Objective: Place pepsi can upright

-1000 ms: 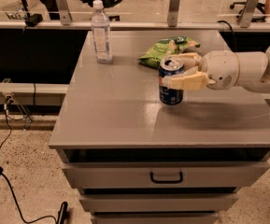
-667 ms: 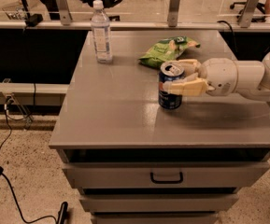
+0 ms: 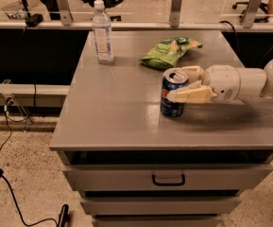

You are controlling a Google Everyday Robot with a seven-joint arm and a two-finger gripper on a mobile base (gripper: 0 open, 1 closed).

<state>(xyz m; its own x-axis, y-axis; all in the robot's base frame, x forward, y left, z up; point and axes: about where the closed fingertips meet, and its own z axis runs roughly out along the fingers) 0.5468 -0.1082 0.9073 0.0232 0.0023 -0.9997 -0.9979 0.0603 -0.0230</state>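
the gripper [image 3: 174,85] reaches in from the right over the tabletop [image 3: 117,117], its jaws opening around the pepsi can [image 3: 171,107], with one finger behind the can's top and one across its front. the can stands upright right of the tabletop's middle. its base seems to touch the surface, though the contact line is hard to make out. to finish well, the robot should make sure the base sits flat and finish parting the jaws evenly so neither finger drags the can. it should then draw back level to the right, clear of the green snack bag [image 3: 169,52] just behind. on the can only the round red, white and blue logo shows, and no lettering can be read. print on the bag and the water bottle [image 3: 102,32] is illegible.
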